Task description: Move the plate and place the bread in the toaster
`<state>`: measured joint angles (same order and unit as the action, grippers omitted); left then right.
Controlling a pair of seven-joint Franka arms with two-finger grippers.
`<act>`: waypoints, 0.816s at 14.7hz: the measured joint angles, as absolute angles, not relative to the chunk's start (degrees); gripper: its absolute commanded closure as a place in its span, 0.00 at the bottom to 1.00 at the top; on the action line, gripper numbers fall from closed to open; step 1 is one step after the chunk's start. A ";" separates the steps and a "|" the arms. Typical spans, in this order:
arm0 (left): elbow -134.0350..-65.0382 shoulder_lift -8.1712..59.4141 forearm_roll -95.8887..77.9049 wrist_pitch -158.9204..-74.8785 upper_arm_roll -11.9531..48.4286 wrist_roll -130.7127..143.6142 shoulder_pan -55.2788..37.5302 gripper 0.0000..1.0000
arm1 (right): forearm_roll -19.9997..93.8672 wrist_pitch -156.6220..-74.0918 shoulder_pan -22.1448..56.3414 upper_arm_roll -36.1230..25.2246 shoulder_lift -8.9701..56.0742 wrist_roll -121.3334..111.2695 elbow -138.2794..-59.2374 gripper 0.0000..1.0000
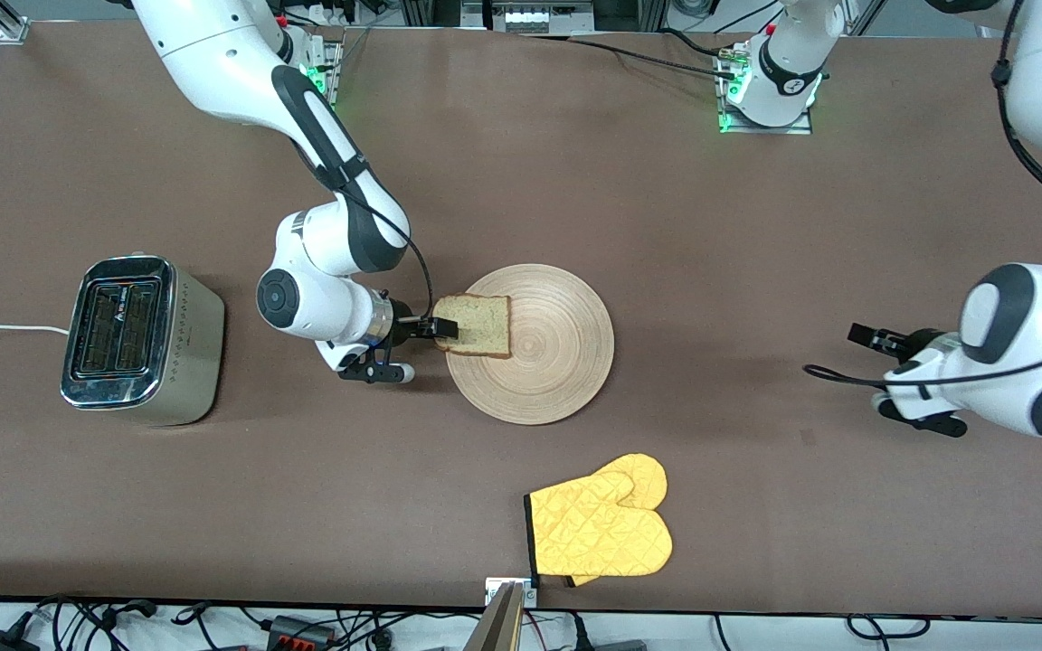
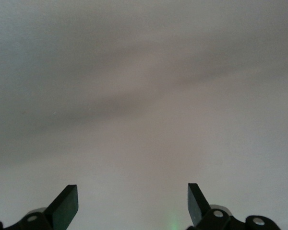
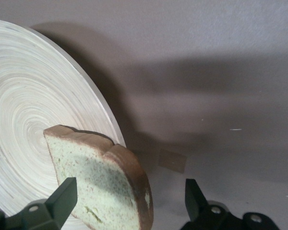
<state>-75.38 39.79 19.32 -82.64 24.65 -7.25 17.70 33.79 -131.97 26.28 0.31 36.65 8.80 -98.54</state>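
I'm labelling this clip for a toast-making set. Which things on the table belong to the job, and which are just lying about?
Part of the job:
- bread, on the plate's edge, between the open right claw's fingers
- plate, mid-table
- toaster, toward the right arm's end

Just lying about:
- yellow oven mitt, nearer the front camera than the plate

The left claw waits open.
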 measured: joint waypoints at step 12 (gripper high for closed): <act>-68.92 31.76 17.39 -69.72 21.74 5.36 5.72 0.00 | 34.78 -129.39 26.94 0.26 37.03 8.98 -98.31 0.94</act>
